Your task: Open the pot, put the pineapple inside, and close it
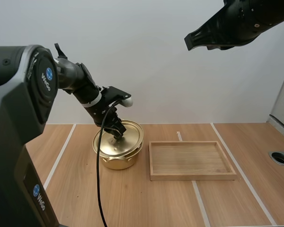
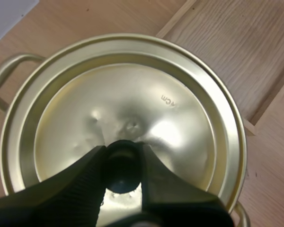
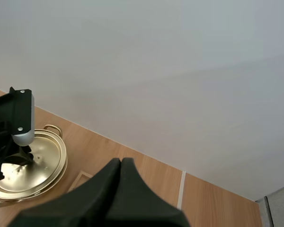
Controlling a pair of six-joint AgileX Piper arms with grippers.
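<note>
the left claw (image 2: 123,149) pinches the small black knob (image 2: 120,178) centred on the round golden metal lid (image 2: 180,123), directly beneath it.

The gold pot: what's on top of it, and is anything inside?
A lid covers the pot, and the left tool pinches the lid's black knob. The lid hides the inside, so any contents cannot be seen.

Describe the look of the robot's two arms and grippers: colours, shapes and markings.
The left arm is dark grey to black, with rounded joint casings, round blue badges lettered in white and a white band near the wrist. The right arm is black and angular. The left gripper and right gripper each have two tapering black fingers.
</note>
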